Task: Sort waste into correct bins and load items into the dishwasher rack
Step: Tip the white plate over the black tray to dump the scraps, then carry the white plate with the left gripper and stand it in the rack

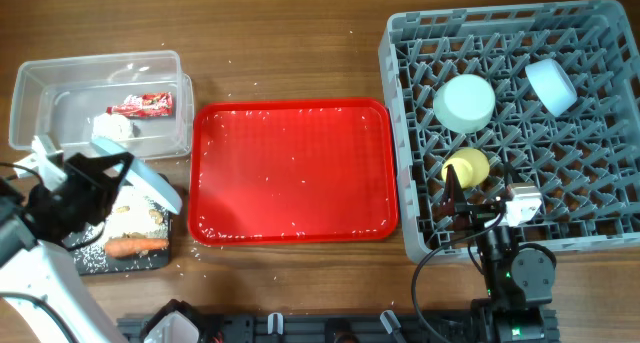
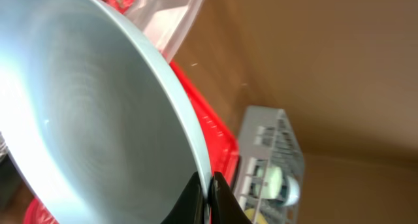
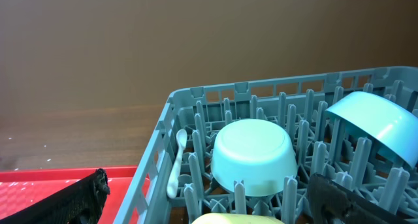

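Observation:
My left gripper (image 1: 105, 173) is shut on the rim of the round pale-blue plate (image 1: 152, 185) and holds it tilted over the black tray (image 1: 150, 264). The plate (image 2: 85, 119) fills the left wrist view, its rim pinched between the jaws (image 2: 208, 185). The orange-brown stick (image 1: 137, 247) and beige crumbs (image 1: 135, 221) lie in the black tray. The clear tub (image 1: 100, 63) holds the red wrapper (image 1: 141, 105) and white tissue (image 1: 112, 126). The grey rack (image 1: 395, 133) holds an upturned pale bowl (image 1: 465, 103), a light-blue bowl (image 1: 552, 85), a yellow-green bowl (image 1: 466, 167) and the white spoon (image 3: 175, 162). My right gripper (image 3: 206, 180) is open and empty above the yellow-green bowl.
The red serving tray (image 1: 290, 173) lies between the bins and the rack, with a few scattered grains on it. Some grains also lie on the wooden table beside the black tray.

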Controlling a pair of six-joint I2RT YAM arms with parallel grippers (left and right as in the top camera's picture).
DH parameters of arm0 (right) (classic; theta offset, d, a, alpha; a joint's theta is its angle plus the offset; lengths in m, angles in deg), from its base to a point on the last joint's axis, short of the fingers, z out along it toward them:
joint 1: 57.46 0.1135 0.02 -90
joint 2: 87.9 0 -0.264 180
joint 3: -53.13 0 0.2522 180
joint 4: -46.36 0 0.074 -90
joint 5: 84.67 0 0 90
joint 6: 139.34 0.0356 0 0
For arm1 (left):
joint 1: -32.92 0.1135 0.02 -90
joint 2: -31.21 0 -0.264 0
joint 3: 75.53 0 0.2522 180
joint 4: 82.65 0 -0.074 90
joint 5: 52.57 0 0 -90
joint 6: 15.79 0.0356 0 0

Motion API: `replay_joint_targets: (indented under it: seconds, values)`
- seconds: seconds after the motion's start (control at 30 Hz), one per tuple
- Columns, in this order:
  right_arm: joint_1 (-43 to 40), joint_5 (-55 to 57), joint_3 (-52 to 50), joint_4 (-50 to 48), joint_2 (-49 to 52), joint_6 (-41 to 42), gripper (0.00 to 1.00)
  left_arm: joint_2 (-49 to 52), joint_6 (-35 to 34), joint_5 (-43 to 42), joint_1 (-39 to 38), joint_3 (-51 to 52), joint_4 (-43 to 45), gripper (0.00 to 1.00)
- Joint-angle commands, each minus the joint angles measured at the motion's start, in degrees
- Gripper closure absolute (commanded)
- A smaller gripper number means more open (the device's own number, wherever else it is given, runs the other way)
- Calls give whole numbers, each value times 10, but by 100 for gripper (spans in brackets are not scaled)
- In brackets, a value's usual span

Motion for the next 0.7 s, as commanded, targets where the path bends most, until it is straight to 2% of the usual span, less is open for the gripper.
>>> replay_joint_targets:
  seconds: [0.0,0.1,0.17,0.3,0.37,0.57,0.67]
  values:
    - [-2,-7,-2,-2,-6,8,0,-6,-43,67,1,-3,1,96]
    - [-2,-7,-2,-2,-6,8,0,-3,-15,-111,-10,-3,35,96]
    - [-2,-7,-2,-2,-6,8,0,-8,-21,-125,-38,-3,46,96]
    - [-2,-7,-2,-2,-6,8,0,-12,-40,-125,-146,-16,96,96]
    - [-2,-7,-2,-2,-6,8,0,-12,-64,-119,-229,-18,163,96]
    - [-2,-7,-2,-2,-6,8,0,43,-172,16,-568,-18,476,96]
    - [-2,-7,-2,-2,-6,8,0,107,-180,61,-677,-18,608,96]
